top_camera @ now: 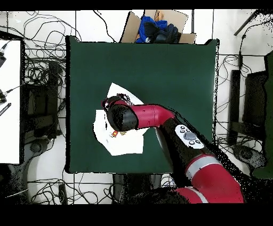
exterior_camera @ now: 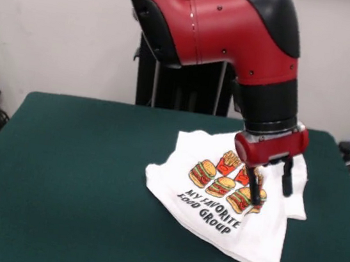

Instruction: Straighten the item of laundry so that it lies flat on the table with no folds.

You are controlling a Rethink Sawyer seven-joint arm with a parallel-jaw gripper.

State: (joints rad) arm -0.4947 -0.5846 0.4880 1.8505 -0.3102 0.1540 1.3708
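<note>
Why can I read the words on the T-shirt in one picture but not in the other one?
Front view: the T-shirt lies in even light, its print faces the camera, so the letters read, only a bit soft. Overhead view: the arm covers most of the print, and the cloth looks plain bright white. The open claw casts only a faint shadow on the shirt in the front view.

White T-shirt (exterior_camera: 229,206) (orange-red burgers, black lettering) on dark green table (exterior_camera: 72,175).
</note>
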